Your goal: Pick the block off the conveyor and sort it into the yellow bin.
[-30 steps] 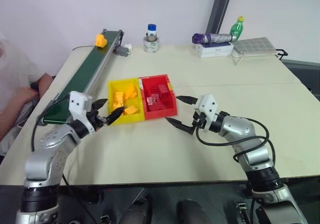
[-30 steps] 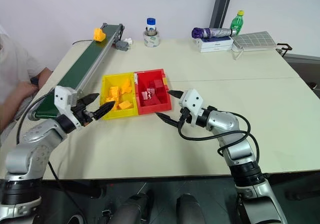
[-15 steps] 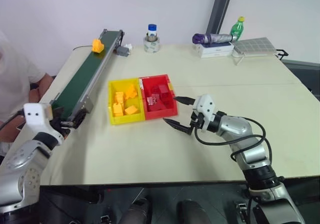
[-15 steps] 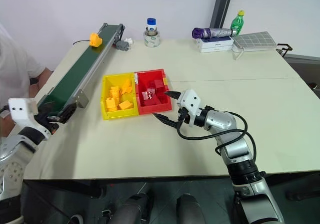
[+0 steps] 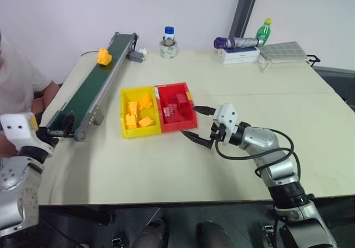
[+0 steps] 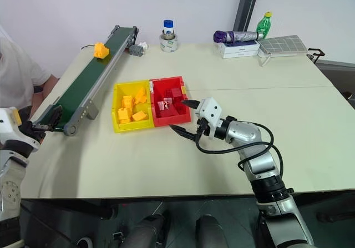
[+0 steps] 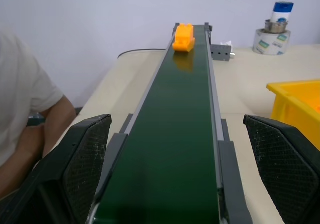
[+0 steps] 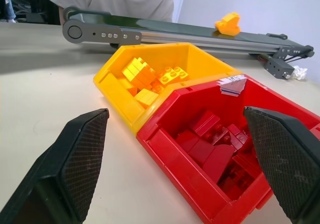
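Note:
The yellow-orange block [image 5: 103, 56] rides the far part of the dark green conveyor [image 5: 91, 90]. My left gripper [image 5: 58, 127] is open at the belt's near end; in its wrist view the two fingers stand either side of the belt, with the block [image 7: 183, 36] far ahead. The yellow bin [image 5: 141, 133] sits right of the conveyor and holds several orange blocks. Just beyond the joined red bin's near right corner, my right gripper [image 5: 189, 121] hovers open and empty, facing both bins [image 8: 117, 91].
The red bin [image 5: 188, 127] holds dark red blocks. A person [image 5: 16, 76] sits at the table's left edge beside the conveyor. A tape roll with a jar [image 5: 168, 47], a folded umbrella [image 5: 236, 41] and a green bottle [image 5: 262, 30] stand along the far edge.
My left gripper has swung left, from in front of the yellow bin to the conveyor's near end. The block has travelled a little nearer along the belt. The right gripper has stayed put.

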Controlling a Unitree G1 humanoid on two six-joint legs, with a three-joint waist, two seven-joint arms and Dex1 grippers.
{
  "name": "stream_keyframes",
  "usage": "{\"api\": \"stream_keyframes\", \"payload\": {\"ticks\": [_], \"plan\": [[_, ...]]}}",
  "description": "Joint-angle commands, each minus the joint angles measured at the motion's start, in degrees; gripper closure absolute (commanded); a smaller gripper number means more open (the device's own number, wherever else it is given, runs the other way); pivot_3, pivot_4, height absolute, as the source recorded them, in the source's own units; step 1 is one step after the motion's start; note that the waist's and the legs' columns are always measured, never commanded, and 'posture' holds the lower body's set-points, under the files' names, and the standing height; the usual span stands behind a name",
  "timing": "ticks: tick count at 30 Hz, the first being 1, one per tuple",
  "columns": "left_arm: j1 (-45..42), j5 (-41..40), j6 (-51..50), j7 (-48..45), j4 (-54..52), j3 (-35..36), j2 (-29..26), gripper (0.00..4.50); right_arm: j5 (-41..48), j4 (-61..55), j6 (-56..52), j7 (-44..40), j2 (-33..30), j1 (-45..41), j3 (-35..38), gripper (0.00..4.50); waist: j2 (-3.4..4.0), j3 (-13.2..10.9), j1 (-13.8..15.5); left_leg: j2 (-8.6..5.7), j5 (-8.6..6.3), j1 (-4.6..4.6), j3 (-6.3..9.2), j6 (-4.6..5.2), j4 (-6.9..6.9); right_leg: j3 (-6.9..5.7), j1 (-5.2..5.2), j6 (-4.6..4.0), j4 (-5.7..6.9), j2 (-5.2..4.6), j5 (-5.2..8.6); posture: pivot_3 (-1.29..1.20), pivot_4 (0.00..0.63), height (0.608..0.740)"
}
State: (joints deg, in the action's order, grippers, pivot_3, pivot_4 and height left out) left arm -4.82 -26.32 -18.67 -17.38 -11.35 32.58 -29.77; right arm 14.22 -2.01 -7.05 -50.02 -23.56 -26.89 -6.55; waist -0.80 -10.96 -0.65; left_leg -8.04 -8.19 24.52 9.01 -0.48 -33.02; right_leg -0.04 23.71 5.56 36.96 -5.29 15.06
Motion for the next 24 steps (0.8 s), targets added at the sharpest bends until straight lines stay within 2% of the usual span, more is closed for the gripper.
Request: {"api": "stream_keyframes", "payload": {"ticks": [1,24], "plan": [[-1.1,2.4,2.0,0.9,-0.3,-0.5,-1.1,0.03,0.4,-1.2,0.9,0.1,0.2,-0.9,0.4,0.00,0.00,0.0,0.0,0.00,0.00,0.00,0.00,0.00,0.00,0.00,0.00,0.00,0.00,0.00,0.00,0.00,0.150,0.740],[-7.8,6.5,3.4,2.3,5.7,-3.0,-1.5,0.03,0.4,-2.7,0.5,1.0,0.2,0.0,0.3,0.00,0.00,0.0,0.0,0.00,0.00,0.00,0.00,0.00,0.00,-0.02,0.01,0.02,0.01,0.01,-0.02,0.00,0.150,0.740]]}}
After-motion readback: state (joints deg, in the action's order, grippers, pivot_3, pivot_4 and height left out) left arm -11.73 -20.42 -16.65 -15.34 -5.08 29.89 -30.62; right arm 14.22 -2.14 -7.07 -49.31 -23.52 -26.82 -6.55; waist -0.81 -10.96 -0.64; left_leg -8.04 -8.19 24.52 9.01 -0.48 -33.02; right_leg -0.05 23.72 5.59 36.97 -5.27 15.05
